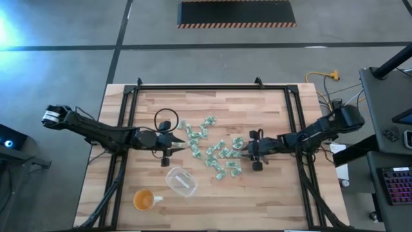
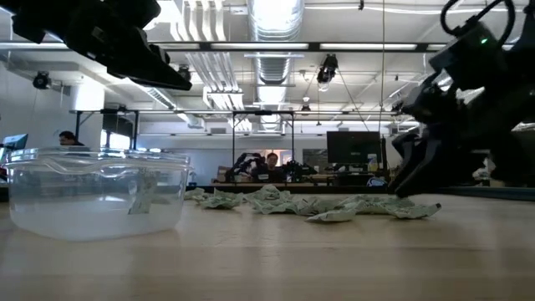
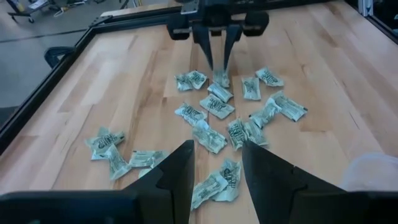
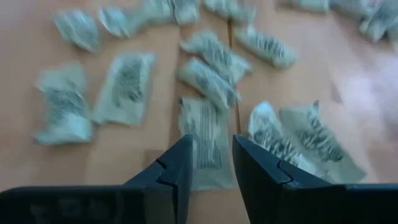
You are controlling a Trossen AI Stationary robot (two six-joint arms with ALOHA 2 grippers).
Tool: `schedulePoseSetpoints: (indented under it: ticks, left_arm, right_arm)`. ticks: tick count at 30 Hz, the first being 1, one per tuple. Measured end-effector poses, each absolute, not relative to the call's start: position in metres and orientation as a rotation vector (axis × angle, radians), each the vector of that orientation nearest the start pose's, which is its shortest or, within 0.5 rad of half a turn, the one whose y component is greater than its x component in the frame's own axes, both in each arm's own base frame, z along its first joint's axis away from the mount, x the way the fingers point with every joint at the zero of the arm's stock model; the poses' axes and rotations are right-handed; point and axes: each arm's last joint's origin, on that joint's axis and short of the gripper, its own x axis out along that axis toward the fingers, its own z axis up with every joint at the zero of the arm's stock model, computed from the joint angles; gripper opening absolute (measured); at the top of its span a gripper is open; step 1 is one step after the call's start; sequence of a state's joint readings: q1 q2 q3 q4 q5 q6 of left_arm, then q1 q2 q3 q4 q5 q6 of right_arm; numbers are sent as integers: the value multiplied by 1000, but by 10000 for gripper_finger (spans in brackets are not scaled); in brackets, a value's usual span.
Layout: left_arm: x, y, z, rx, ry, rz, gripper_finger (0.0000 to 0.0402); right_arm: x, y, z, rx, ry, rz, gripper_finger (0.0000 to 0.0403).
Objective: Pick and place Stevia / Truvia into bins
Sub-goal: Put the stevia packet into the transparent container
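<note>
Packets: small flat paper sachets [image 1: 215, 154], pale green and white with dark print, many crumpled or creased at the ends.
Packets, place: scattered loose over the middle of the wooden table [image 1: 270, 193], between the two grippers; some overlap, others lie singly.
Packets, low view: a low rumpled heap [image 2: 326, 205] on the tabletop, beyond the tub.
Tub: clear plastic with rounded corners [image 1: 181, 181], on the table nearer the front edge than the packets, on the left arm's side.
Tub, contents: one packet [image 2: 144, 199] shows through the wall, leaning inside.
Left gripper: at the left edge of the scatter [image 1: 175, 147], fingers apart, raised well above the table; not gripping anything.
Right gripper: at the right edge of the scatter [image 1: 252, 154], low over the table, fingers [image 4: 178, 171] narrowly parted above a single flat packet [image 4: 205, 140]; whether they touch it cannot be told.
Cup: orange, with a handle [image 1: 143, 200], near the front edge, beside the tub but apart from it.
</note>
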State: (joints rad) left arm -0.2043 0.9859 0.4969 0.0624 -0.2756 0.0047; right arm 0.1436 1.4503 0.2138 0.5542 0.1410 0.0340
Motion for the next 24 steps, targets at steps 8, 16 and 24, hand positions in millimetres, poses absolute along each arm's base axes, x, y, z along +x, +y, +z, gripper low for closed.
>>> schedulePoseSetpoints:
  ticks: [8, 16, 24]
  left_arm:
    - [203, -34, 222, 105, 414, 66, 118]
    - [203, -34, 222, 105, 415, 65, 118]
    - [203, -34, 222, 105, 416, 65, 118]
  right_arm:
    - [210, 26, 90, -58, 745, -19, 147]
    - [215, 27, 93, -45, 813, -16, 108]
    - [219, 29, 99, -93, 831, 16, 13]
